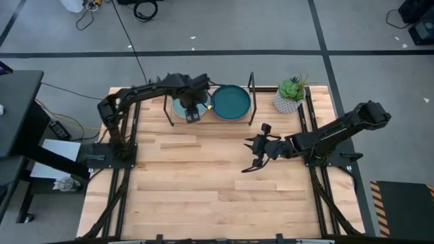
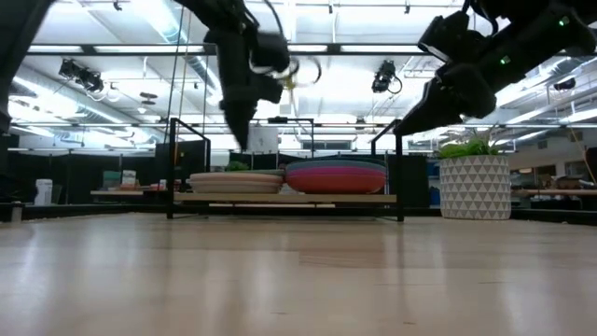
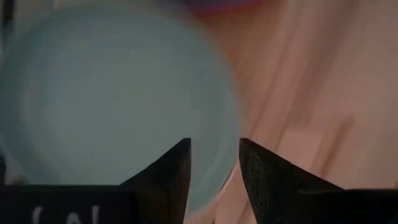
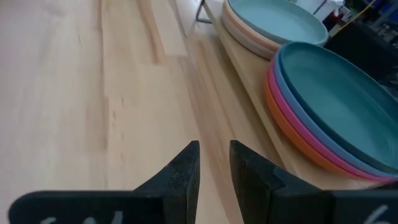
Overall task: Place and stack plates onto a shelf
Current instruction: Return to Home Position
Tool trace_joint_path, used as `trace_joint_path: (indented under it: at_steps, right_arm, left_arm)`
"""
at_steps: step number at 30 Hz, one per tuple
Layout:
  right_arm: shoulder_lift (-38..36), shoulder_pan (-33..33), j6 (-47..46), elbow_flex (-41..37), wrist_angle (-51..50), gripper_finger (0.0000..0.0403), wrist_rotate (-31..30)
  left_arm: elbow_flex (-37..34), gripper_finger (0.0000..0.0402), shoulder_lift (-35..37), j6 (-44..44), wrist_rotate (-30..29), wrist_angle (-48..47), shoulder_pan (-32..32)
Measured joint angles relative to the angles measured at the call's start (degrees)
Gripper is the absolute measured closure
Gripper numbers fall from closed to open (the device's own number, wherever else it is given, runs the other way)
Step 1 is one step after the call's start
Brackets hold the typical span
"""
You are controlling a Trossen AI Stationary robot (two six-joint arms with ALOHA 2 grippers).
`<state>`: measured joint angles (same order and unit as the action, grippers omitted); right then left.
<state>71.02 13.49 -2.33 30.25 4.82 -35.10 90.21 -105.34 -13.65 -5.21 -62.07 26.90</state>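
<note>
While under striplights (image 2: 112, 49), tabletop (image 2: 298, 280) beneath shelf (image 2: 280, 198).

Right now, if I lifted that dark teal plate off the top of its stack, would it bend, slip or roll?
Probably stiff: the dark teal plate keeps an even round rim. Its surface looks matte, so it is likely not very slippery. Lying flat and shallow, it should not roll, though a sideways push might slide it.

The counter (image 1: 203, 183) carried the shelf (image 2: 289, 198), with a potted plant (image 1: 290, 96) just beside it. The shelf bore a light-teal-topped stack (image 4: 273, 22) and a dark-teal-topped stack (image 4: 336, 106).
</note>
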Motion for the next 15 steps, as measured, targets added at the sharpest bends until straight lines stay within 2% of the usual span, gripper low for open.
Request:
trace_joint_path:
  at_steps: [9, 15]
  right_arm:
    - [-5.7, -0.3, 0.8, -6.1, 3.3, 0.0309, 0.6]
    - [-9.4, -0.1, 1.4, -8.3, 3.3, 0.0309, 4.2]
  left_arm:
    - [-17.7, 0.026, 11.0, 1.6, 1.3, 27.6, -9.1]
    - [-26.6, 0.026, 15.7, 4.4, 1.6, 38.2, -15.3]
